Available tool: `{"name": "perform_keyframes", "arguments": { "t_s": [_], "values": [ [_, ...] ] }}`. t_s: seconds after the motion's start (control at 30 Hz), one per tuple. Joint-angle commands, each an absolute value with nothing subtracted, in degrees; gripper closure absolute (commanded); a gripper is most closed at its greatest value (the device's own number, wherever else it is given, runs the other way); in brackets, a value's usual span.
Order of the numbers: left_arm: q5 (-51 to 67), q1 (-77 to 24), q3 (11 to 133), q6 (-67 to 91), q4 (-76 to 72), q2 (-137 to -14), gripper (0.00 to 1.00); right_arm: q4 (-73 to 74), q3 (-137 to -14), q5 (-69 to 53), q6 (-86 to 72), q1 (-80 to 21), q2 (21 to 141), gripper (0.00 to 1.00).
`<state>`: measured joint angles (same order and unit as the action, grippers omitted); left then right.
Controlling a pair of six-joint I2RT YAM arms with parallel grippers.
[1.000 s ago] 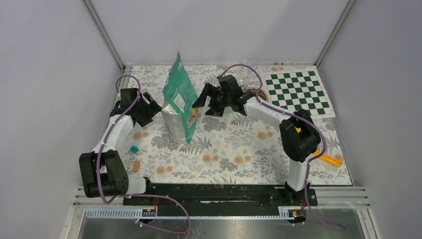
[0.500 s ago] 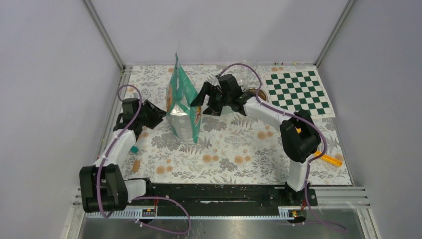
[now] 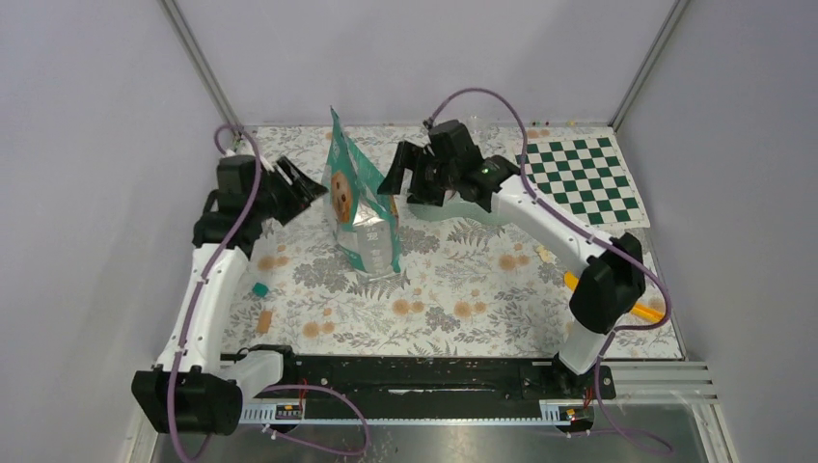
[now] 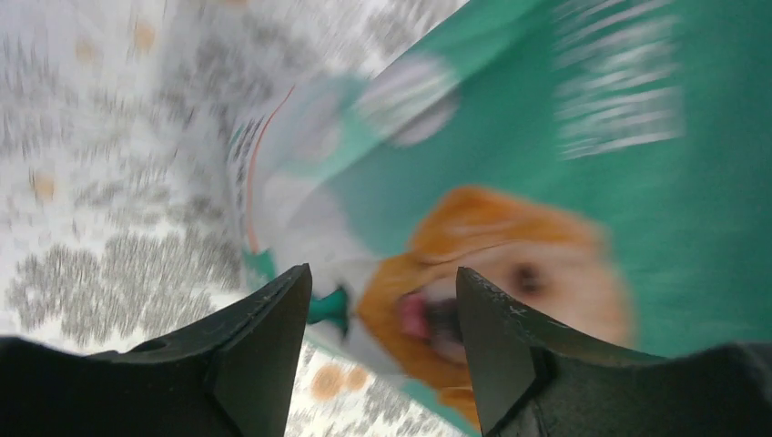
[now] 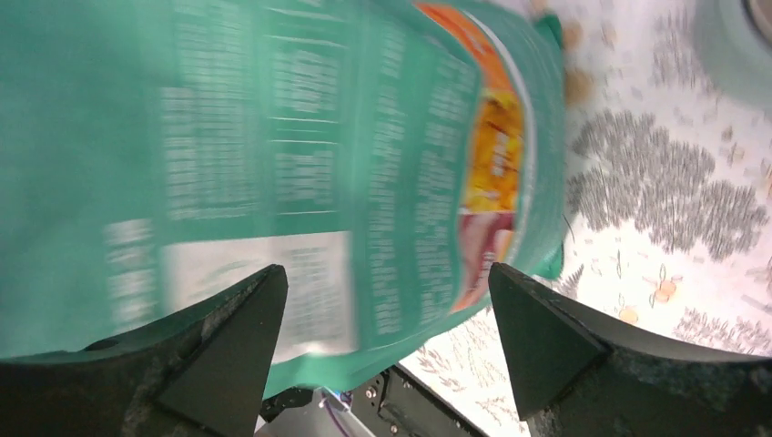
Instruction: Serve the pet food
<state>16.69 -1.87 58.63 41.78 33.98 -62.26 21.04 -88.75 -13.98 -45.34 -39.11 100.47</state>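
Both arms have swung up and reached farther out since a second ago, and the teal bag (image 3: 365,217) has turned so that its golden dog picture faces the left arm. Nearest the arm bases, on the flower-printed table (image 3: 453,289), a yellow-orange scoop (image 3: 639,311) pokes out from behind the right arm's elbow, while a tan piece (image 3: 264,319) and a small teal block (image 3: 259,288) lie apart on the left side. At mid-table the bag stands upright with a slight lean, flanked by the two claws. The left gripper (image 3: 307,183) hangs just beside the bag's dog-printed face, its fingers (image 4: 273,337) spread and holding nothing. The right gripper (image 3: 394,177) hovers at the bag's upper right edge, also released, with the printed back panel filling the space between its fingers (image 5: 228,337). Whether either claw touches the bag cannot be told through the blur. A pale green bowl (image 3: 482,216) sits mostly hidden under the right forearm. A green-and-white checkerboard (image 3: 579,178) lies at the far right corner. The pet food itself shows in no view, so where it lies cannot be told.
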Motion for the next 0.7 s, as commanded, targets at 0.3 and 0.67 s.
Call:
{"name": "perform_keyframes", "arguments": {
  "t_s": [0.3, 0.67],
  "values": [
    [28.75, -1.82, 75.19, 45.26, 25.32, -61.48, 0.36, 27.35, -113.64, -25.10, -40.24, -40.12, 98.31, 0.20],
    [31.93, -2.37, 72.17, 49.63, 17.24, -61.09, 0.46, 34.05, -132.07, -25.26, -41.25, -41.05, 110.42, 0.43]
  ]
}}
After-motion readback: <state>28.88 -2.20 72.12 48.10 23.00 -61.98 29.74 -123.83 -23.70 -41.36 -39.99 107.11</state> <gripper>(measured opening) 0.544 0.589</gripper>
